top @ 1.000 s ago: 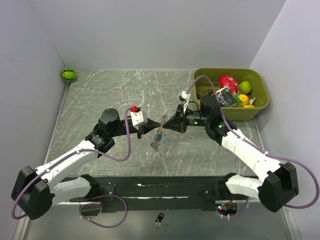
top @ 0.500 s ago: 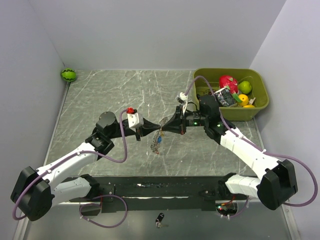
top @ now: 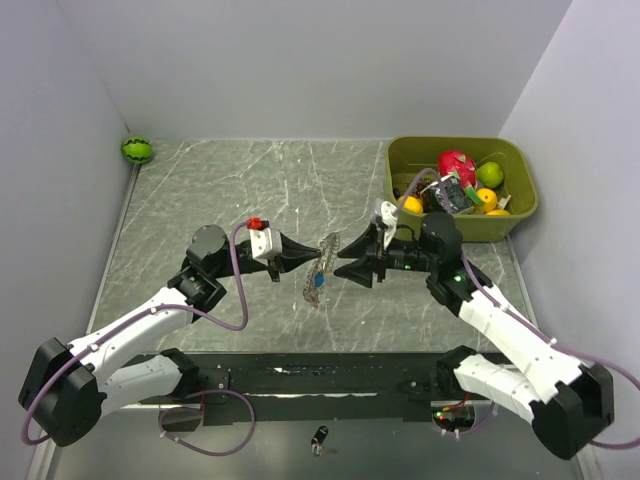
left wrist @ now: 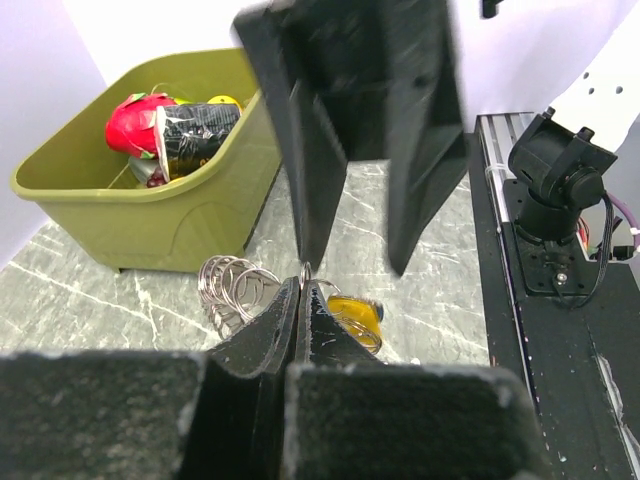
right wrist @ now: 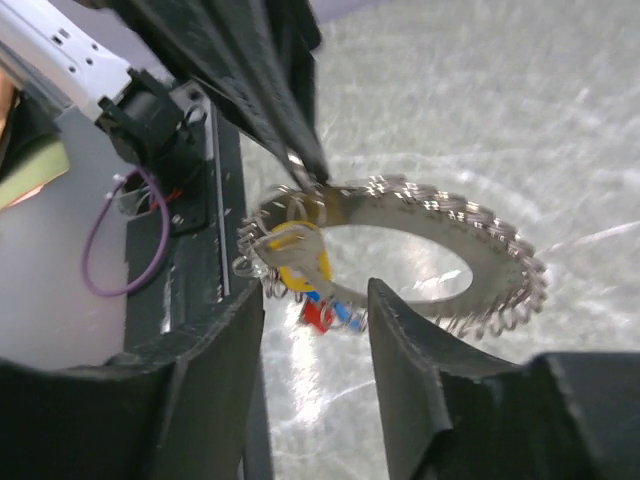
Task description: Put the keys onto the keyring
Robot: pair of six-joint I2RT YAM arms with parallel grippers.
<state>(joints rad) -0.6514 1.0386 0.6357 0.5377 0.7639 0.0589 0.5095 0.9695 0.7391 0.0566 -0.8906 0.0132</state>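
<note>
The left gripper is pinched shut on the keyring's rim over the middle of the table. The keys (yellow, red and blue heads) dangle from it. The right gripper stands parted just beside the ring, not touching. A green bin sits beyond.

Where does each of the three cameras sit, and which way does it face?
Top external: above and behind the robot, looking down on the table; the left arm and right arm show.
Left wrist: on the left arm, facing the green bin; its shut left gripper shows.
Right wrist: on the right arm, facing the left arm; its open right gripper shows.
Shared: both wrist views see the keyring pinched by the left gripper.
</note>
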